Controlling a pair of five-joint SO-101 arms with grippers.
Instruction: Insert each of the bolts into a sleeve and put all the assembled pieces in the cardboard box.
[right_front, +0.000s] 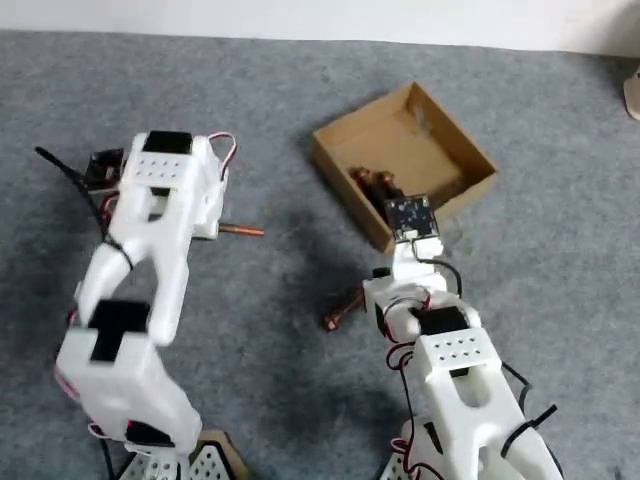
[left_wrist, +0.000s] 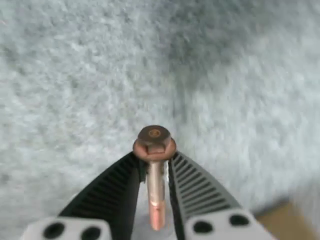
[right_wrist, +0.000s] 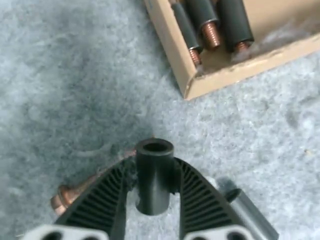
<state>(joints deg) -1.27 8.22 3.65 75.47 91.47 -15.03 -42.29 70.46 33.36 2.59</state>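
Bolt (left_wrist: 156, 190) clamped in left gripper (left_wrist: 156, 159) over the carpet's (right_front: 300, 120) left side, sleeve (right_wrist: 154, 185) pinched in right gripper (right_wrist: 155, 165) by the cardboard box (right_wrist: 172, 60). Slightest tilt and it'll probably jam at the mouth.

Copper bolt (left_wrist: 155, 167), matte black sleeve (right_wrist: 154, 182), tan cardboard box (right_front: 405, 140), mottled grey worktop (right_front: 280, 110), white arms (right_front: 150, 250).

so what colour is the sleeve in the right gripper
Black. The sleeve shows best in the right wrist view.
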